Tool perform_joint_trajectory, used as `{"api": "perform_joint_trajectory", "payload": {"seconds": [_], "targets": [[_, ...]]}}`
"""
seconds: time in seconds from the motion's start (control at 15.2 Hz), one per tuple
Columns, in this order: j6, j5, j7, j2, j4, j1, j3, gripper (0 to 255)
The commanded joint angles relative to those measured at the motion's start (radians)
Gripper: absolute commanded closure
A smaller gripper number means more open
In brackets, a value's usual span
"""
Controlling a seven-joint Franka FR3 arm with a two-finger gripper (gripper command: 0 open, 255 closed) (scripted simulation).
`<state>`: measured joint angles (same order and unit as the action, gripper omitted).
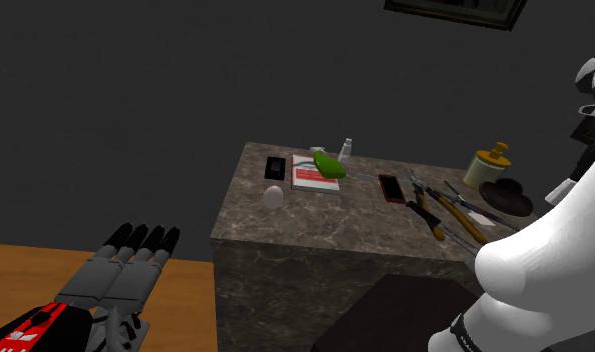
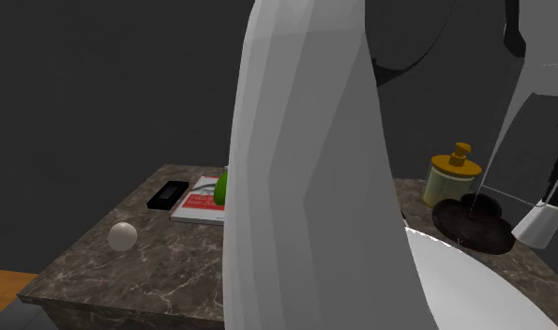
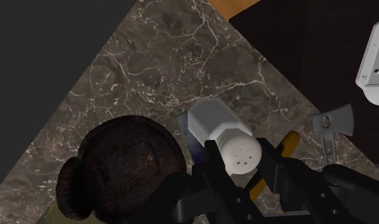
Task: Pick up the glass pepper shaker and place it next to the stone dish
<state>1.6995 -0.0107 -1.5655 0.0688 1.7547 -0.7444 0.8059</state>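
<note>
While my claw [image 3: 239, 153] is closed narrow around the white, hole-dotted cap of the pepper shaker [image 3: 210, 119], the shaker's light grey glass body points away from me. It hangs over the dark marble surface [image 3: 150, 70]. Whether its base touches the marble, I cannot tell.

Just beside the shaker sits the stone dish [image 3: 127, 168], a dark brown, rounded piece with a small knob at one side. On the shaker's other side, under my fingers, lies a yellow-handled tool [image 3: 285, 143], and past it a small grey hatchet [image 3: 332, 122].

Behind the dish stands a pale yellow jar [image 2: 452, 176] with a mustard knob on its lid. My own white arm [image 2: 305, 187] blocks the middle of the second exterior view.

Farther along the surface lie a red-edged phone [image 1: 390, 188], a red and white book [image 1: 313, 175] with a green object [image 1: 328, 165] resting on it, a flat black slab [image 1: 275, 167] and a white ball [image 1: 273, 197]. A small clear bottle [image 1: 346, 148] stands at the far edge. The book's cover has a band of print too small to read.

Beyond the surface, on the wooden floor [image 1: 185, 300], lies a grey mechanical hand [image 1: 130, 265] with black fingers; its red panel bears white marks I cannot make out. A picture frame [image 1: 455, 10] hangs on the dark wall.
</note>
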Motion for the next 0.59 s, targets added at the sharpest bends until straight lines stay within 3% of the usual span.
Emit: {"api": "perform_joint_trajectory", "payload": {"seconds": [0.0,0.53], "targets": [[0.026,0.001,-0.001,0.002,0.024,-0.001,0.0,255],[0.131,0.015,-0.006,0.02,0.116,-0.003,0.0,255]]}}
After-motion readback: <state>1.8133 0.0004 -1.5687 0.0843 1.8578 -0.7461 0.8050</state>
